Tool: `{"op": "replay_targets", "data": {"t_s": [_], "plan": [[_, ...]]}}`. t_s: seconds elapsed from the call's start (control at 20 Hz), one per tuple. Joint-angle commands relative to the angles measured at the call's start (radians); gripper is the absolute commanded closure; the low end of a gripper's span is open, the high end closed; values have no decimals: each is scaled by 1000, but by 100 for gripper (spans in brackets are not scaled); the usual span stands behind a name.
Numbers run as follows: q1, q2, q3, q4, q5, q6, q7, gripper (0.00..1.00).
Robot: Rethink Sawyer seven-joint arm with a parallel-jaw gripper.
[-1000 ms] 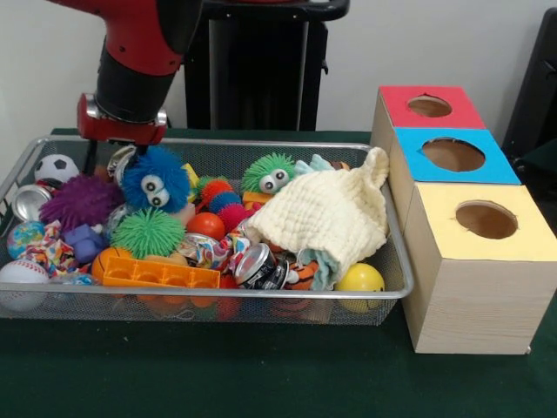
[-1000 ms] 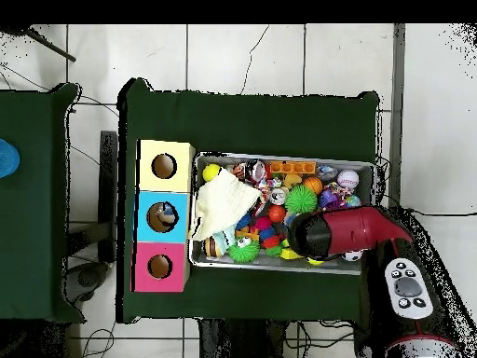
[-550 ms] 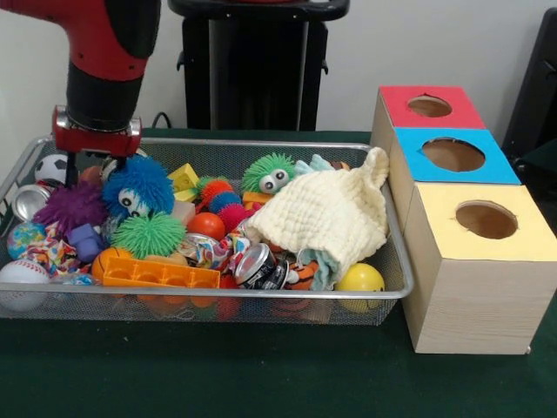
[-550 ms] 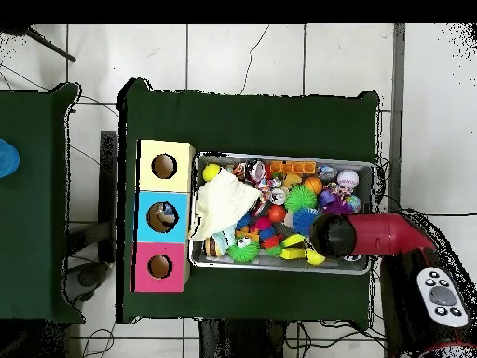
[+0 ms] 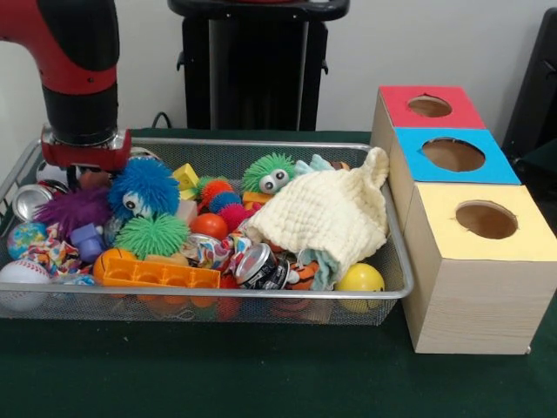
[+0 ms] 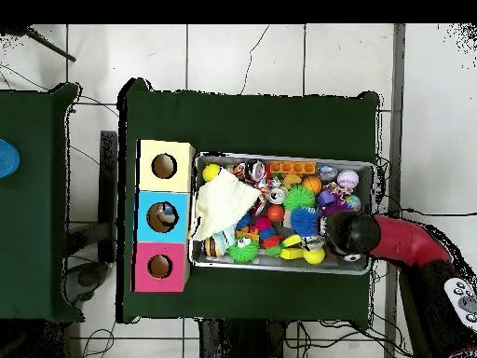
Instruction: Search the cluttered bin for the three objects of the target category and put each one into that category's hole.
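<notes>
The gripper (image 5: 80, 170) has shifted toward the end of the bin (image 5: 261, 300) farthest from the 3 boxes (image 5: 461, 209); whether it grasps anything cannot be told.

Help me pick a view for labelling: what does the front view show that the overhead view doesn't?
Only the front view shows the googly eyes of the blue fuzzy ball and the crushed can. Only the overhead view shows something inside the blue box's hole and the tiled floor. Both show the cream cloth, the orange tray and the yellow ball.
</notes>
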Motion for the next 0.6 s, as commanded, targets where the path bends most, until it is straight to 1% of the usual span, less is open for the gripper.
{"op": "replay_targets", "data": {"t_s": [0.05, 0.2, 0.4, 0.45, 0.6], "plan": [[-21, 72, 144, 82, 150, 149, 2, 0], [-23, 56, 154, 97, 195, 181, -2, 0], [-34, 25, 175, 134, 244, 186, -1, 0], [-40, 19, 186, 146, 247, 170, -8, 0], [-48, -10, 213, 175, 231, 82, -28, 0]]}}
